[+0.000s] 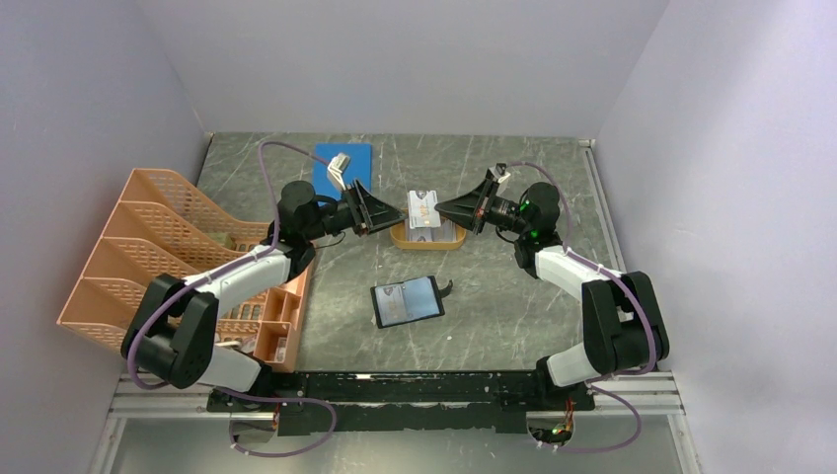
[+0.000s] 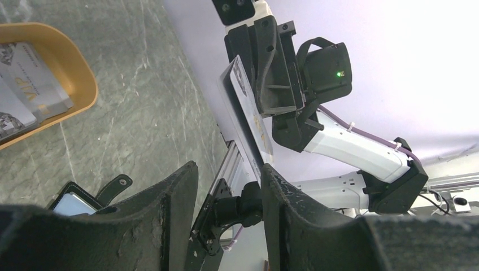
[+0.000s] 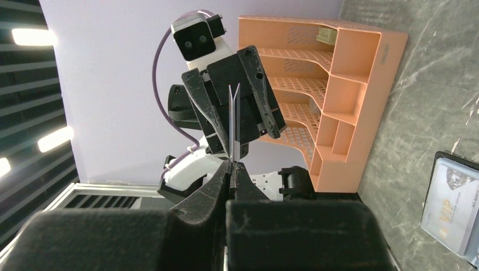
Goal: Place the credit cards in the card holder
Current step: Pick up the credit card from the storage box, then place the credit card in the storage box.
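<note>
right gripper (image 3: 233, 165) pinches a card (image 2: 247, 114) above the tray (image 1: 426, 244); left gripper (image 2: 229, 168) nears its other end, fingers apart; wallet (image 1: 407, 301) lies open.

The grey marbled tabletop (image 1: 513, 296) bears an orange mesh plastic file rack (image 1: 168, 247) along its left side, a flat blue rectangular sheet (image 1: 357, 155) at the back, an orange oval tray (image 1: 424, 242) beside it, and an opened black leather-like folding wallet (image 1: 407, 301) mid-table.

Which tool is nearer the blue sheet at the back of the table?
Left. The left tool sits just beside the blue sheet, over the orange tray's left edge; the right tool, gripping a card, is across the tray, farther off.
</note>
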Tool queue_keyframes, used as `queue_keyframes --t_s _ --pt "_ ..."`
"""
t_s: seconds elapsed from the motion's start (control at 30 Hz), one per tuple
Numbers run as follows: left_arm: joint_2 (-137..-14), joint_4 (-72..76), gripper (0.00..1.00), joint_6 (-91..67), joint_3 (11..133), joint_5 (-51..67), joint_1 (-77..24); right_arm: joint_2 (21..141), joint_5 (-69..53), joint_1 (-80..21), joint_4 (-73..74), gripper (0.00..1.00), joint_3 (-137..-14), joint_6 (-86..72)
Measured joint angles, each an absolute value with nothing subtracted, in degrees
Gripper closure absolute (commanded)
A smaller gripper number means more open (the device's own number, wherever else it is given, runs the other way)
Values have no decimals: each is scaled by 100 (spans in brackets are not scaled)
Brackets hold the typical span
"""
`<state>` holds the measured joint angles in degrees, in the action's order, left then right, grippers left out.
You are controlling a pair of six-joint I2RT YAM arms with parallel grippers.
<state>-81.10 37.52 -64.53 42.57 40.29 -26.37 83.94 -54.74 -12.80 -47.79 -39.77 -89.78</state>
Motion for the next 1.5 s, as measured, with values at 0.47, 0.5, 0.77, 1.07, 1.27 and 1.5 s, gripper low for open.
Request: queue_keyframes --t_s 0.47,0.5,0.77,1.07,1.27,1.5 --pt "-8243 3793 55 -6455 4289 4032 -2705 8344 -5483 -1288 -4856 100 -3977 -8982" --pt "-8263 3791 55 -6455 4309 4032 -2714 8340 -5483 -1293 -4853 100 -3977 -8978" --pt "-8350 3841 58 -6473 4464 4034 -2762 8340 -5487 -1332 -4831 100 -3977 -8952" --pt "-8678 4318 83 -6783 4495 4084 -2875 8340 -5485 -1361 -4842 100 -3977 -8954" --pt "-8702 4436 95 -6864 4528 4086 -2867 8340 -5465 -1345 -4838 100 -3968 -8873" --pt "-8726 4084 95 -6576 4672 3981 -2827 8420 -5245 -1345 -4423 100 -3983 -8313"
